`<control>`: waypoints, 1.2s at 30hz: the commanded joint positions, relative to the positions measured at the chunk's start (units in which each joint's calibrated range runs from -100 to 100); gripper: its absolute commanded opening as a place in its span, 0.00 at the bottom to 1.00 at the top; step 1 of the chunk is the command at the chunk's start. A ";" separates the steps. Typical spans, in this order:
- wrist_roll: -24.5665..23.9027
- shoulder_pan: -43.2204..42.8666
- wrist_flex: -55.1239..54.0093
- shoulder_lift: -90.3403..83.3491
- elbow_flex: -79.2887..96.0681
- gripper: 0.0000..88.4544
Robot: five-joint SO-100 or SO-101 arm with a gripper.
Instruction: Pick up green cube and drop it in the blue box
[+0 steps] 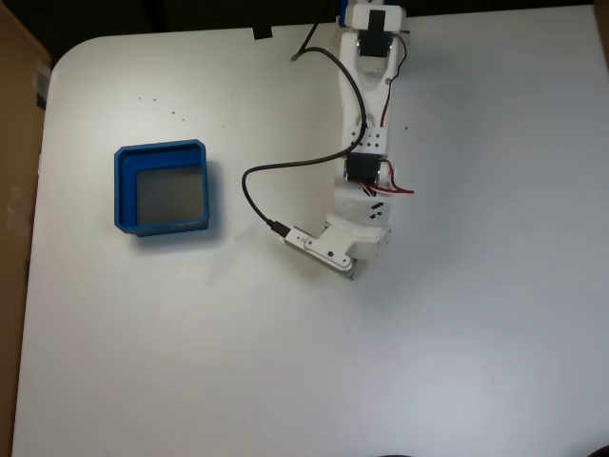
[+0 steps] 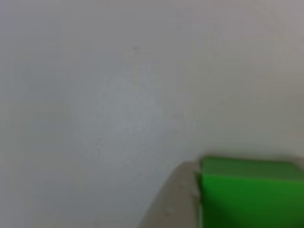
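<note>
Green cube (image 2: 247, 194) touching hand finger (image 2: 173, 204), close-up; blue box (image 1: 164, 188) well apart

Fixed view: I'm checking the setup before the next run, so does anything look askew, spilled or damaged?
Nothing stands out. The blue box sits flat on the white table, slightly rotated, its grey floor bare. The green cube shows against a pale finger in the other view, intact.

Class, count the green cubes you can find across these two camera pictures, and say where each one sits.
1. The green cube fills the lower right corner of the other view, against a pale gripper finger. In the fixed view the arm covers that spot, so more could be hidden.
</note>
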 commanded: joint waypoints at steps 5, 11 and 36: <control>0.20 2.15 -0.33 -1.85 -3.51 0.00; 0.20 2.23 -0.24 -3.52 -3.42 0.01; 0.24 10.17 20.77 -34.11 -3.69 0.01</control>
